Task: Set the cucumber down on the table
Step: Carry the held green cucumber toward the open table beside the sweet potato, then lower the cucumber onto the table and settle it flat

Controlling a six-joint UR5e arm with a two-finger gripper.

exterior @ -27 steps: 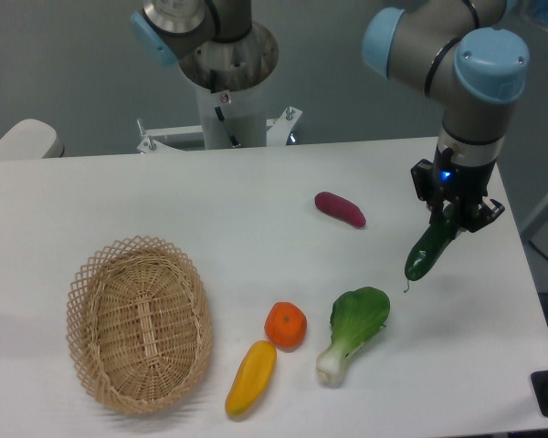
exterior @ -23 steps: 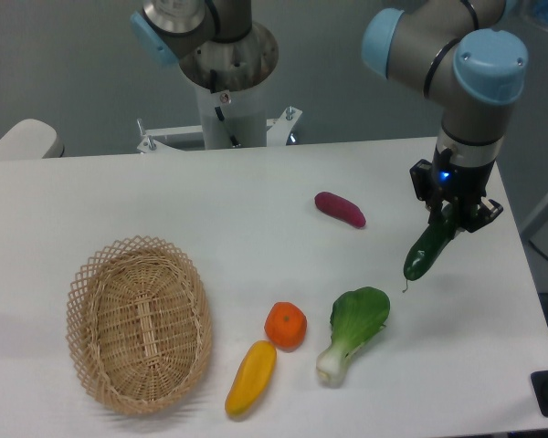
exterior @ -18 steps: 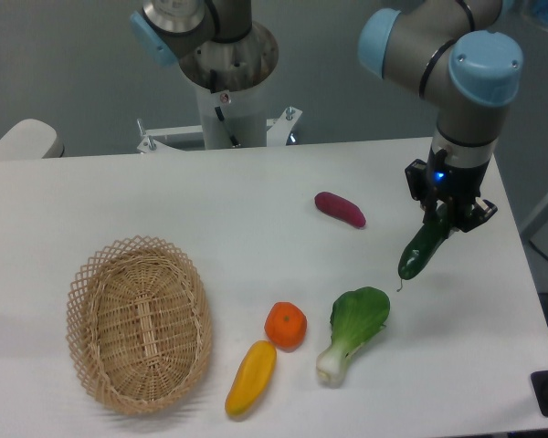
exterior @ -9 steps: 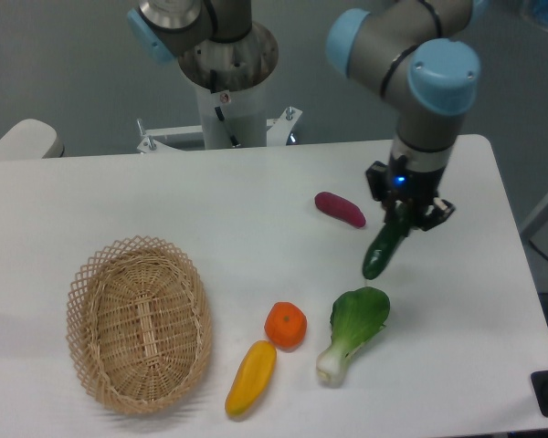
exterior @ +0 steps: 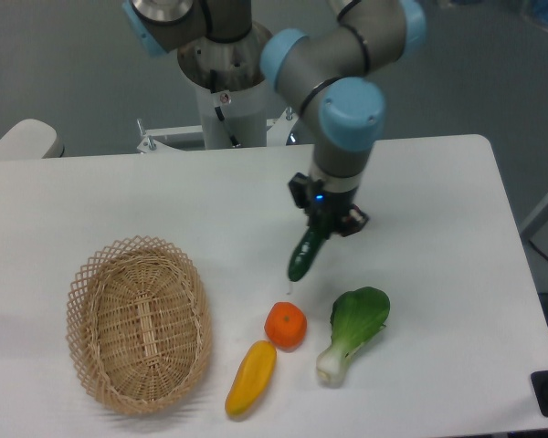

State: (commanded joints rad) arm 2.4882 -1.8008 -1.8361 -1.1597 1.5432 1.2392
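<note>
The dark green cucumber (exterior: 305,255) hangs tilted over the middle of the white table (exterior: 164,201), its lower tip and thin stem pointing down-left just above the orange. My gripper (exterior: 326,217) is shut on the cucumber's upper end. The arm reaches down to it from the top of the view. I cannot tell whether the cucumber's tip touches the tabletop.
An orange (exterior: 285,325) lies right below the cucumber. A bok choy (exterior: 352,330) lies to its right and a yellow vegetable (exterior: 250,376) to its lower left. A wicker basket (exterior: 138,323) stands at the left. The robot base (exterior: 228,100) is at the back.
The arm has carried the cucumber leftward from the table's right side to the middle. The purple vegetable seen earlier is now hidden behind the gripper.
</note>
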